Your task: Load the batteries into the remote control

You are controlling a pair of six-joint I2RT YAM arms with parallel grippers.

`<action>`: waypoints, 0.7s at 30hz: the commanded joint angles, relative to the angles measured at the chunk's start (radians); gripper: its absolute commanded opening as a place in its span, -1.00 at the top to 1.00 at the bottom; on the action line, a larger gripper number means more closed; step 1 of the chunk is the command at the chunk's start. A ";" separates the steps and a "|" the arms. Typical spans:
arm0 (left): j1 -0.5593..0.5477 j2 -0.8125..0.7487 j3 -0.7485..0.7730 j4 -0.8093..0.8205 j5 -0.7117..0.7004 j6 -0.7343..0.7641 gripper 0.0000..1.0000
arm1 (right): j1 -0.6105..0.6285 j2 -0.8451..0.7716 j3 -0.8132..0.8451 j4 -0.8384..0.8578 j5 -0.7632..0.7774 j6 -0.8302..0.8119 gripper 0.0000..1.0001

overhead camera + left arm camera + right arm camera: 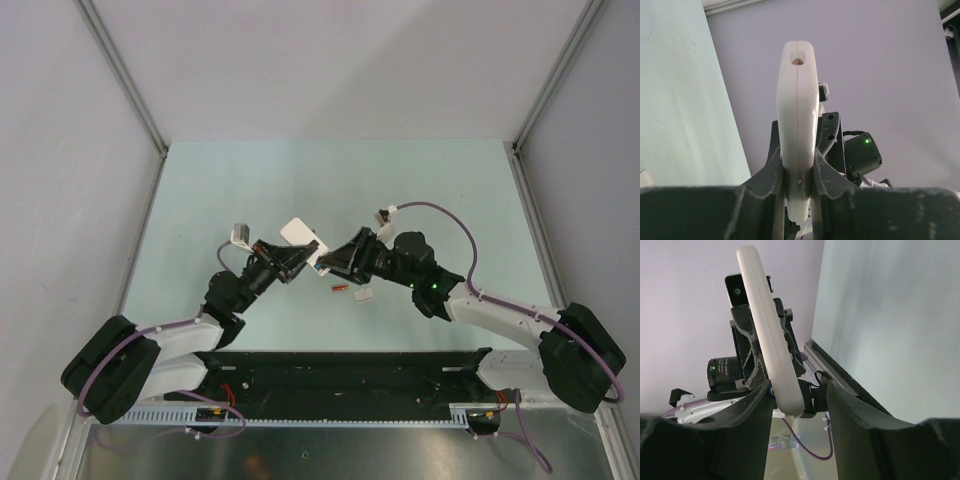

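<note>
Overhead view looks down; both wrist views closely share the remote control (797,125).

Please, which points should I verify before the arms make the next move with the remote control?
1. Jaws of left gripper clamped on remote control: ok.
2. Jaws of right gripper open around the remote control's end: ok.
3. Battery compartment visible: cannot tell; only the edges show.
4. A battery between the right jaws: cannot tell.
5. Spare orange-red battery on table beside white cover piece: ok.
</note>
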 commanded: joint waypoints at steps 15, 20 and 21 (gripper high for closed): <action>-0.002 -0.069 0.017 0.087 -0.057 -0.023 1.00 | -0.014 -0.029 0.009 -0.075 0.038 -0.055 0.67; 0.000 -0.080 0.018 0.053 -0.060 -0.014 1.00 | -0.014 -0.031 0.009 -0.078 0.031 -0.064 0.54; 0.000 -0.086 0.018 0.041 -0.064 -0.012 1.00 | -0.014 -0.031 0.009 -0.073 0.028 -0.066 0.38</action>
